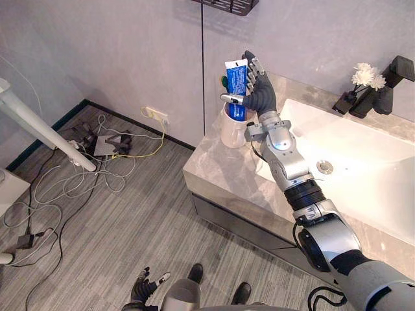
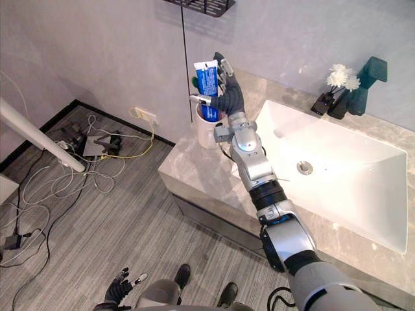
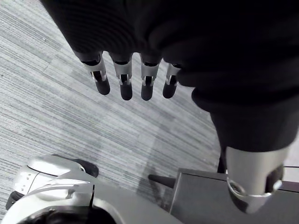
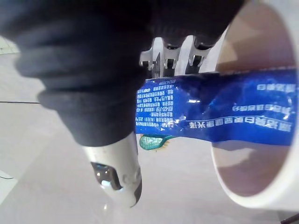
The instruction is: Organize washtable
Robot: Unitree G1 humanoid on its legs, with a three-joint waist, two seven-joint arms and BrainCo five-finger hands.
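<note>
My right hand (image 1: 262, 94) reaches to the far left corner of the marble washtable (image 1: 220, 178) and is open around a blue toothpaste tube (image 1: 237, 81). The tube stands upright with its lower end inside a white cup (image 1: 231, 133). In the right wrist view the tube (image 4: 210, 112) lies loose between the open thumb (image 4: 117, 172) and the fingers, crossing the cup's rim (image 4: 261, 198). A green toothbrush head (image 4: 152, 142) shows beside the tube, and it also pokes out of the cup (image 1: 224, 82). My left hand (image 1: 141, 288) hangs low over the floor, its fingers (image 3: 126, 81) straight and empty.
A white sink basin (image 1: 363, 162) takes up the washtable right of the cup. A black faucet (image 1: 392, 81) and white flowers (image 1: 366, 76) in a dark holder stand at the back. A wire shelf (image 1: 227, 5) hangs on the wall above. Cables (image 1: 97, 152) and a white pole (image 1: 39, 126) lie on the floor.
</note>
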